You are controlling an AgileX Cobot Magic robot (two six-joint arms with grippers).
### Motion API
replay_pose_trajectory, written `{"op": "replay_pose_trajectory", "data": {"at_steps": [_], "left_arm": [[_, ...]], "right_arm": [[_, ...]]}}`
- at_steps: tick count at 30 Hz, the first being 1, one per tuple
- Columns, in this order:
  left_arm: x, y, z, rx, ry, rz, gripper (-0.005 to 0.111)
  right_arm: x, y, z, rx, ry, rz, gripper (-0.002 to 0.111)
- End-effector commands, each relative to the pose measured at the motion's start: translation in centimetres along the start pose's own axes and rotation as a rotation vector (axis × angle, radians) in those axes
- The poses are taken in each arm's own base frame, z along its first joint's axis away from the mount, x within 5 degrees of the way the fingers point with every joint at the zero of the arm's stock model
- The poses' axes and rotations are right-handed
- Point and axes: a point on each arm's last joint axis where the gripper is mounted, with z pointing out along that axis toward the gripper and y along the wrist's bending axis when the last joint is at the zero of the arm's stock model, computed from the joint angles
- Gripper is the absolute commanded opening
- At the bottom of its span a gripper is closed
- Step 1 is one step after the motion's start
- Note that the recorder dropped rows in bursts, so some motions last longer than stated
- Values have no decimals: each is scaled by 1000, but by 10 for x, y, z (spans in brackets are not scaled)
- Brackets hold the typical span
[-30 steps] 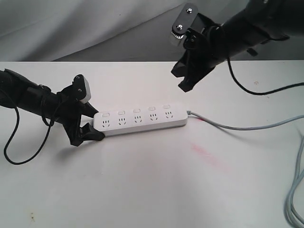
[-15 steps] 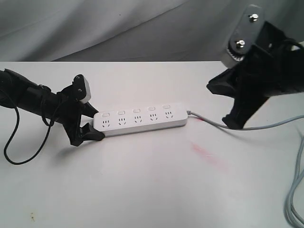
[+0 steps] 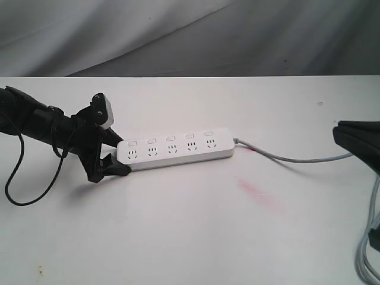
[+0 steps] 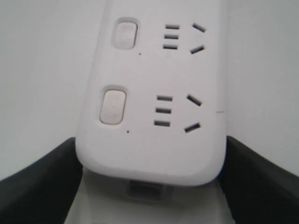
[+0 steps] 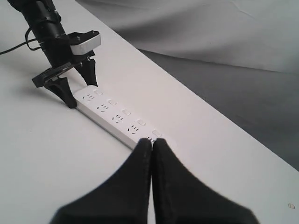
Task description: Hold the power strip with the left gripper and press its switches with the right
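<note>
Black and two-fingered, the right claw (image 5: pixel 152 145) fills the nearest part of its own wrist view, tips pressed together on nothing. In the exterior view only a dark piece of it shows at the right edge, well apart from the work. Beyond those tips lies the long flat white plastic power strip (image 3: pixel 175 148), resting on the white table (image 3: pixel 178 237). Its thin grey cord (image 3: pixel 297 158) trails off to the right past a faint pink smear (image 3: pixel 258 193). Along the strip's edge farther from the exterior camera run the five small white rectangular switches (image 3: pixel 170 139), one by each socket, none touched by anything. At the end opposite the cord, the slim black left claw (image 3: pixel 122 155) with its pale grey block is clamped across the rounded end, one finger against each long side. Behind everything hangs a wrinkled grey cloth (image 3: pixel 178 35). By my reading the holding half of the job is in place, while the pressing half is open. No switch shows a light or a clear position, so how many have been pressed cannot be told. The right claw would have to come over the row to press any.
</note>
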Motion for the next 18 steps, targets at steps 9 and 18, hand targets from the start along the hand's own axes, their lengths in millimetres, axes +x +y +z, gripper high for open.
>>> {"op": "replay_pose_trajectory", "data": {"at_steps": [9, 18], "left_arm": [[3, 0, 3, 2, 20, 22, 58], [3, 0, 3, 1, 21, 22, 58]], "right_arm": [[6, 4, -9, 25, -32, 19, 0], [6, 5, -18, 67, -75, 7, 0]]}}
